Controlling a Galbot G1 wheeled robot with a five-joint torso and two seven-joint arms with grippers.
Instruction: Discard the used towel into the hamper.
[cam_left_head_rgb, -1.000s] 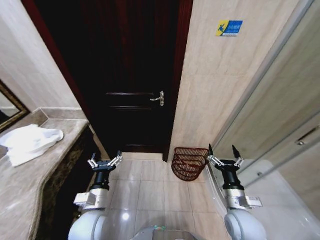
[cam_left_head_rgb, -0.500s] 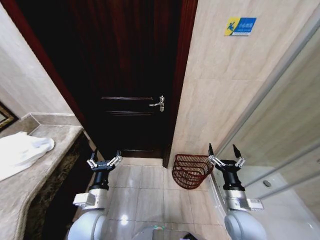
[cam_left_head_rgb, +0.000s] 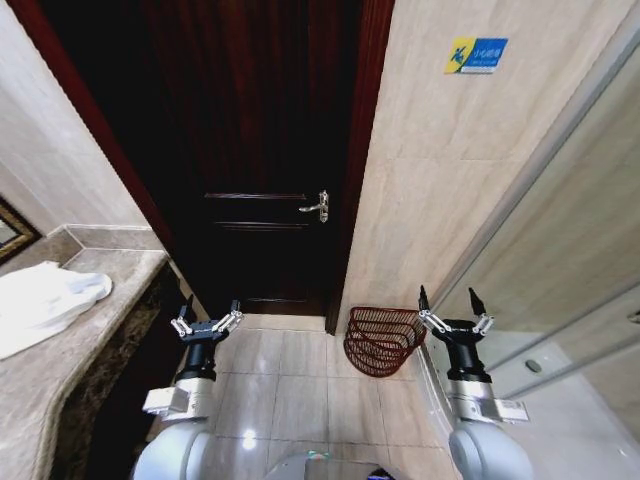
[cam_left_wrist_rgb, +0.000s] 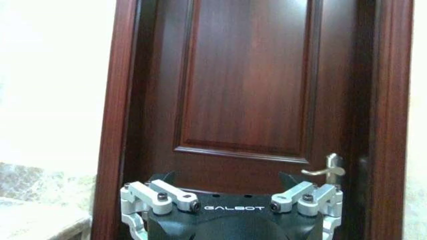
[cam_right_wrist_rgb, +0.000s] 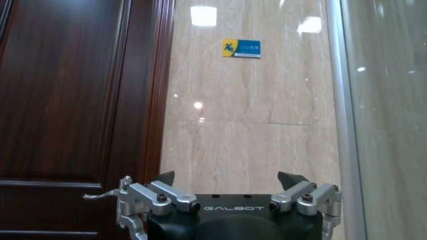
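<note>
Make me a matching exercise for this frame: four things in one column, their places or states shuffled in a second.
1. towel
2. hamper
3. left gripper
4. wall sign

A. on the floor by the door frame
B. open, empty, raised before the door
C. lying on the marble counter
D. high on the tiled wall

Pairs: 1-C, 2-A, 3-B, 4-D

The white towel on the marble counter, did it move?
No. The crumpled white towel lies on the marble counter near its back corner as before; the camera turned.
</note>
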